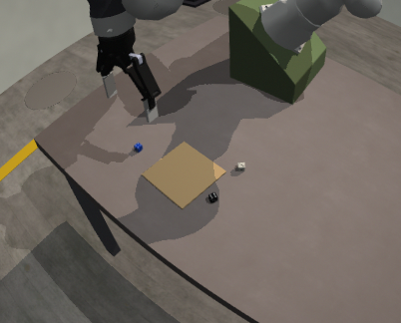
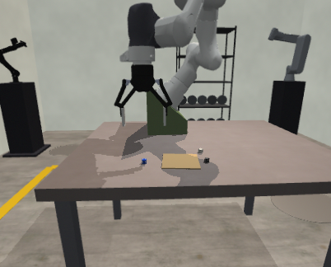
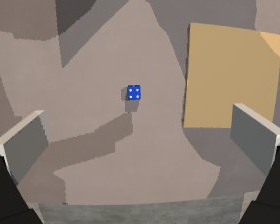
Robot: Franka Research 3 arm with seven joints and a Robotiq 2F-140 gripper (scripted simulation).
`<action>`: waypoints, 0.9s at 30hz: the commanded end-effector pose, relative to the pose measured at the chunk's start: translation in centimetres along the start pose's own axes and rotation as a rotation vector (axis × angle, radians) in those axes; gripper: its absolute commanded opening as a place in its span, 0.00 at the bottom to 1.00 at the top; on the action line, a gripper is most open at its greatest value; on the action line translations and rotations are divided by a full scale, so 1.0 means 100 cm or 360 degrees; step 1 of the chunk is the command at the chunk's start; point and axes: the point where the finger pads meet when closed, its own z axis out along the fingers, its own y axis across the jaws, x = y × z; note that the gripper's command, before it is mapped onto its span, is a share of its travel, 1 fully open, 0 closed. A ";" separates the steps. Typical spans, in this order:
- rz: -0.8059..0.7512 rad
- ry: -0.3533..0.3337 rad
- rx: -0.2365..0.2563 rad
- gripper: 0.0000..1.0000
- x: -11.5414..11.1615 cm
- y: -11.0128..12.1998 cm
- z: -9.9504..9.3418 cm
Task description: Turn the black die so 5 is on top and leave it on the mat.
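Observation:
The black die point(image 1: 212, 197) point(image 2: 207, 160) lies on the table just off the tan mat's point(image 1: 185, 172) point(image 2: 180, 161) point(image 3: 224, 76) near right edge, with a small gap between them. Its top face is too small to read. It is barely visible at the right edge of the wrist view. My gripper point(image 1: 131, 102) point(image 2: 143, 119) point(image 3: 139, 124) is open and empty. It hangs well above the table, over the area left of the mat, roughly above the blue die point(image 1: 138, 147) point(image 2: 144, 161) point(image 3: 134, 92), far from the black die.
The blue die shows four pips in the wrist view. A white die point(image 1: 240, 165) point(image 2: 200, 150) lies right of the mat's far corner. A big green wedge block point(image 1: 269, 55) point(image 2: 162, 119) stands at the back of the table. The table edge point(image 1: 85, 191) runs near the mat's left.

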 end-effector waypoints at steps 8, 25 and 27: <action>-0.0021 -0.0012 0.0014 1.00 -0.002 -0.005 -0.003; -0.0022 -0.0013 0.0012 1.00 -0.003 -0.006 0.026; -0.0022 -0.0013 0.0012 1.00 -0.003 -0.007 0.041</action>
